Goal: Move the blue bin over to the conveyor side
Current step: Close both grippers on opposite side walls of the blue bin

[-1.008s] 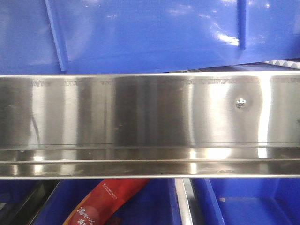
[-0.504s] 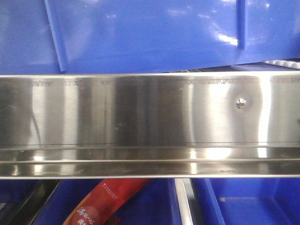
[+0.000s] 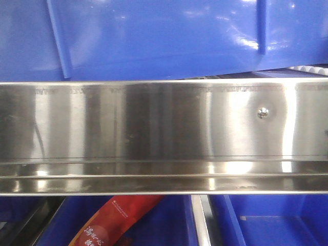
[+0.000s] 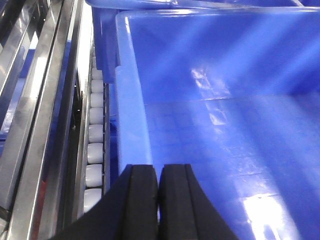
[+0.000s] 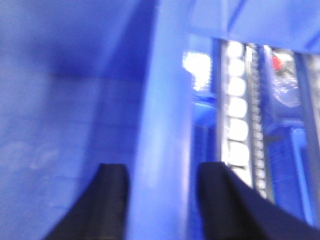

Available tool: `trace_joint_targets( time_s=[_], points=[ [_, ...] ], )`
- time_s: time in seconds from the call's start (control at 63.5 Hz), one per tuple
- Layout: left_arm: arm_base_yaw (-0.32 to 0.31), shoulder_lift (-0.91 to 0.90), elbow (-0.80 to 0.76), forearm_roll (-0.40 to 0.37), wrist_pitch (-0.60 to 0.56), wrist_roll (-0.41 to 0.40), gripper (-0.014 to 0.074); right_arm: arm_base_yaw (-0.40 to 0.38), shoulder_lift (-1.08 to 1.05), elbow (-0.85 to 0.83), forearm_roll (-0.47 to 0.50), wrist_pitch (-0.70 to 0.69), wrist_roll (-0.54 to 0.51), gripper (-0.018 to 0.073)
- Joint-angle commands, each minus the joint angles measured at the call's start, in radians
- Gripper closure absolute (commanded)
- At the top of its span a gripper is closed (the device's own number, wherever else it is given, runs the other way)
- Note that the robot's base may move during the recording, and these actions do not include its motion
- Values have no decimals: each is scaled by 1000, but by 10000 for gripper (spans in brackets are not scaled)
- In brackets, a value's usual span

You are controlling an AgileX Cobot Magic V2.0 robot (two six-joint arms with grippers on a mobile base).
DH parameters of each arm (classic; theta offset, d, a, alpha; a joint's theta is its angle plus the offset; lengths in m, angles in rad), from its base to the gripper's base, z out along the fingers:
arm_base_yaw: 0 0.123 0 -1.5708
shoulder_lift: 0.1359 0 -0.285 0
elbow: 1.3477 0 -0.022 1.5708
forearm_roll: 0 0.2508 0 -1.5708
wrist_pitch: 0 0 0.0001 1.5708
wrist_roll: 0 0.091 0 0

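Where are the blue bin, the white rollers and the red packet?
blue bin point(image 4: 225, 150): left wrist view, inside floor.
white rollers point(image 4: 95, 152): left wrist view, one roller's top.
red packet point(image 3: 118, 218): front view, printed face.

Big glossy blue bin, empty inside with a thick rim, sitting upright just beside some white rollers.

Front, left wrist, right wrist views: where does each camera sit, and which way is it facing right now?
Front: close up, squarely facing a steel rail; blue bin wall above; no robot parts.
Left wrist: behind the left gripper, looking down into the bin; fingers together.
Right wrist: behind the right gripper, blurred; fingers straddle the bin's rim.
Shared: both wrist views show the bin and white rollers beside it.
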Motion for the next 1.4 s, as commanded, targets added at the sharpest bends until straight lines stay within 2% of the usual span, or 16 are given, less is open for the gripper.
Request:
trace_joint_targets(
  time_s=[0.0, 0.031, 0.094, 0.236, 0.331, 0.394, 0.567, 0.661, 0.756, 0.929, 1.181, 1.386],
  points=[
    [1, -2, 1, -5, -21, -1, 604, -2, -3, -1, -21, -4, 14, 617],
    [1, 0, 1, -10, -26, -1, 604, -2, -3, -1, -23, -4, 14, 666],
    [1, 6, 1, -14, -38, -1, 604, -2, -3, -1, -28, -4, 14, 631],
    [1, 34, 1, -16, -75, -1, 603, -2, -3, -1, -28, -4, 14, 631],
    [1, 71, 1, -16, -87, -9, 568, -2, -3, -1, -28, -4, 14, 631],
    [1, 98, 1, -16, -87, -30, 520, -2, -3, -1, -28, -4, 14, 631],
    [1, 159, -16, -16, -104, -55, 277, -2, -3, -1, -28, -4, 14, 631],
    [1, 193, -61, -14, -104, -55, 185, -2, -3, -1, -28, -4, 14, 631],
    [1, 238, -122, 1, -83, -57, 186, -2, -3, -1, -28, -4, 14, 631],
    [1, 316, -237, 3, 39, -105, 186, -2, -3, -1, -28, -4, 14, 631],
    [-3, 374, -259, 6, 90, -145, 186, -2, -3, -1, -28, -4, 14, 631],
    [-59, 379, -259, 118, 90, -192, 186, -2, -3, -1, -28, -4, 14, 631]
  ],
)
